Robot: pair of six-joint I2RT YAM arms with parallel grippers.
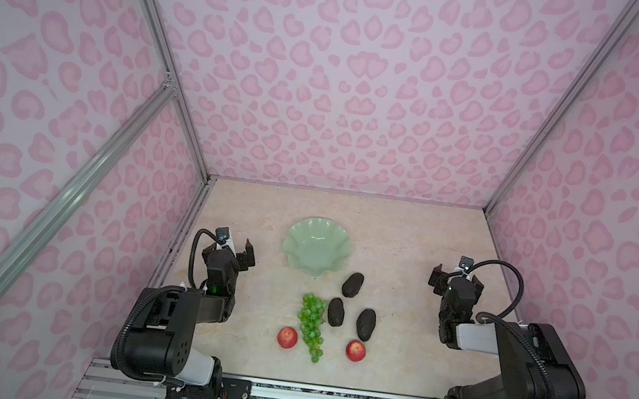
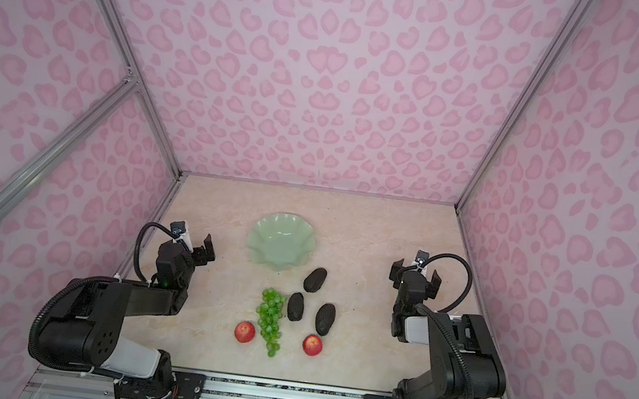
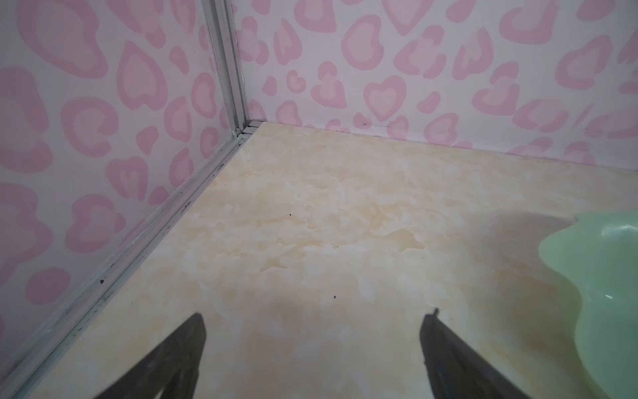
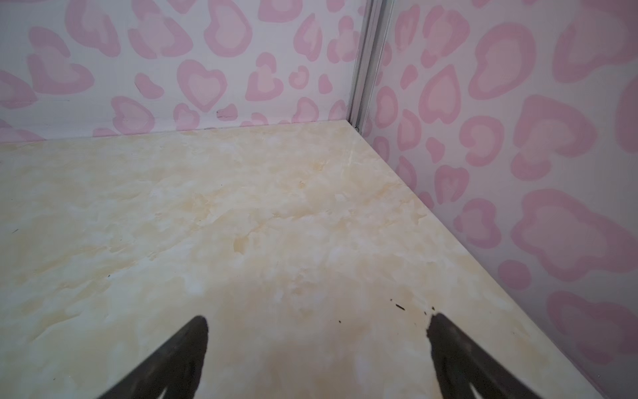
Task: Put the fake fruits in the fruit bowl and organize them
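Top views both showed the bowl on the desk, toward the back and a little left of the middle. All the fruit lay on the desk outside the bowl, nearer the arms' bases. The grapes stretched lengthwise, thick end toward the bowl. One apple sat just left of the bunch's thin end. The other apple sat to the right, apart from the bunch. A dark fruit lay just beside the bowl's near right rim. A second dark fruit lay just beside the grapes, and a third dark fruit lay near that one. The left hand hung by the left wall, level with the bowl, fingers apart and gripping nothing. The right hand hung at the right side, well apart from the fruit, fingers likewise spread and empty.

Left wrist view showed the left hand with its two dark fingers wide apart over the desk. The bowl showed only as a wavy piece of rim at the frame's edge, and the pink-patterned walls met in a corner beyond.

Right wrist view showed the right hand just as widely parted over the desk, facing another corner of the walls; no fruit appeared there.
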